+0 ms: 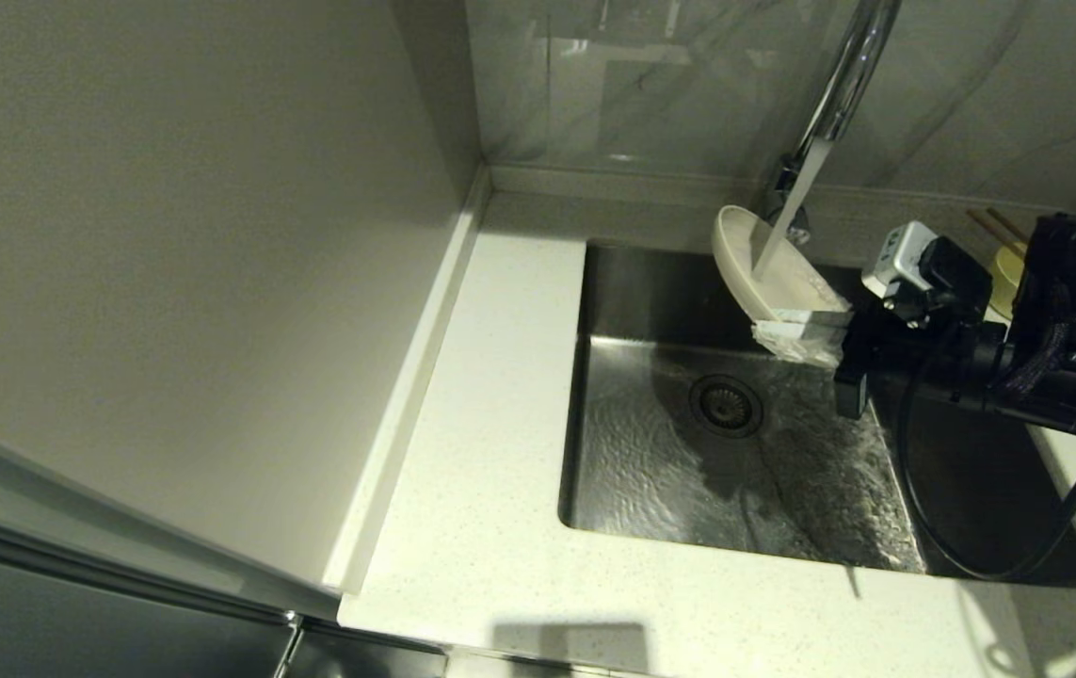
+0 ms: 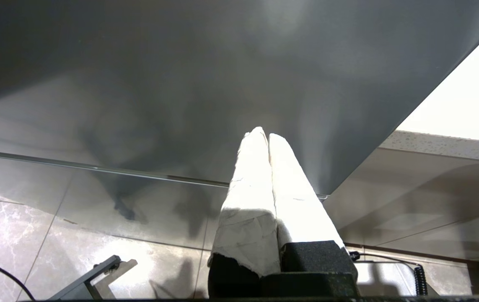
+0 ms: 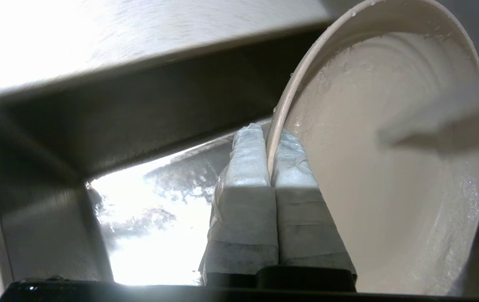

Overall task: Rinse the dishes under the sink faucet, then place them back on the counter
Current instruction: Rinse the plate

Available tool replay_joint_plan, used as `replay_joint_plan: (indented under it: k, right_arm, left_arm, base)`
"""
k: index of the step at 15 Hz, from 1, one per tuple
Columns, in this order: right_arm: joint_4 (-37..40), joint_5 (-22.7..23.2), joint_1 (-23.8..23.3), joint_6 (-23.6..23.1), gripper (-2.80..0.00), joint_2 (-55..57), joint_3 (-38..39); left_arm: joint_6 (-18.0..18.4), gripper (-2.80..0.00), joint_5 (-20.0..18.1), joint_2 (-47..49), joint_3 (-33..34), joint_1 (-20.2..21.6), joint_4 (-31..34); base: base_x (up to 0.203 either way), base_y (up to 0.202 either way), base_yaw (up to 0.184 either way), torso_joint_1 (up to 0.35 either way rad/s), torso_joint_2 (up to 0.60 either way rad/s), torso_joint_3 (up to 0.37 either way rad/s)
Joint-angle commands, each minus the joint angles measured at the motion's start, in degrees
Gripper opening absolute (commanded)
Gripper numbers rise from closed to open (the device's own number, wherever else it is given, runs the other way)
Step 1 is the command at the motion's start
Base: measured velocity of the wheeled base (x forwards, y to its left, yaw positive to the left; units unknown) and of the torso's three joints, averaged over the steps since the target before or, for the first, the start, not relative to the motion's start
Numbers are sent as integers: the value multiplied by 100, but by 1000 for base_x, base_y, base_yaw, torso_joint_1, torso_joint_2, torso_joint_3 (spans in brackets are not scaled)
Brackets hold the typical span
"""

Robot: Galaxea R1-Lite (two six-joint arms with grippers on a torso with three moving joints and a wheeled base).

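A: Landmark is the sink (image 1: 650, 471). Nearest it, the right gripper (image 1: 806, 334) reaches in over the right half, above the wet floor. Fingers are pinched onto the plate (image 1: 763, 268) rim, one pad on each face.

B: Plate orientation?

A: Tilted on edge, open face towards the sink's back-right. It extends from the fingers up and towards the back wall. The stream from the sink faucet (image 1: 843, 85) lands on that inner face and the water runs down to the drain (image 1: 726, 405).

B: Left side?

A: The left gripper (image 2: 267, 167) is out of the head view, low beside the cabinet front, well clear of the sink, fingers pressed together on nothing. So the right arm is the one on the job.

B: Rest of the dishes?

A: Beyond the sink's right rim on the counter (image 1: 481, 424): bowl (image 1: 1008, 273) and chopsticks (image 1: 999, 226), mostly hidden behind the arm. My guess is the plate goes back that way, to the right.
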Motion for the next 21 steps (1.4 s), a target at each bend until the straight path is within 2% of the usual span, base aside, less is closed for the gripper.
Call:
replay_joint_plan:
  k: [1, 4, 5, 6, 8, 9, 12, 13, 15, 18, 21]
  right_arm:
    - [-32, 130, -13, -601, -280, -84, 175]
    - [19, 125, -13, -653, -280, -90, 362]
    - [99, 125, -13, -481, -280, -90, 360]
    - [169, 122, -13, -49, -280, -95, 332]
    - [195, 36, -13, 1283, -280, -86, 208]
    - [201, -140, -13, 2154, -280, -70, 101]
    - [372, -891, -92, 5270, -280, 17, -477]
    - [796, -1068, -279, 6002, -280, 48, -822]
    - [1816, -1235, -687, 6403, -280, 59, -1050]
    - [1843, -1293, -793, 7411, -280, 60, -1082]
    - [1829, -1299, -989, 8228, -280, -45, -1195]
  left_arm:
    - [-3, -280, 0, -9, 0, 0, -4]
    - [-3, -280, 0, -9, 0, 0, -4]
    - [-3, -280, 0, -9, 0, 0, -4]
    - [-3, -280, 0, -9, 0, 0, -4]
    - [-3, -280, 0, -9, 0, 0, -4]
    - [-3, -280, 0, -9, 0, 0, -4]
    - [-3, -280, 0, -9, 0, 0, -4]
    - [-3, -280, 0, -9, 0, 0, -4]
    - [-3, -280, 0, -9, 0, 0, -4]
    - [-3, -280, 0, -9, 0, 0, -4]
    - [-3, -280, 0, -9, 0, 0, -4]
  base:
    - [0, 0, 0, 0, 0, 0]
    - [0, 0, 0, 0, 0, 0]
    - [0, 0, 0, 0, 0, 0]
    - [0, 0, 0, 0, 0, 0]
    - [0, 0, 0, 0, 0, 0]
    - [0, 0, 0, 0, 0, 0]
    - [0, 0, 0, 0, 0, 0]
    - [0, 0, 0, 0, 0, 0]
    - [0, 0, 0, 0, 0, 0]
    - [0, 0, 0, 0, 0, 0]
    - [0, 0, 0, 0, 0, 0]
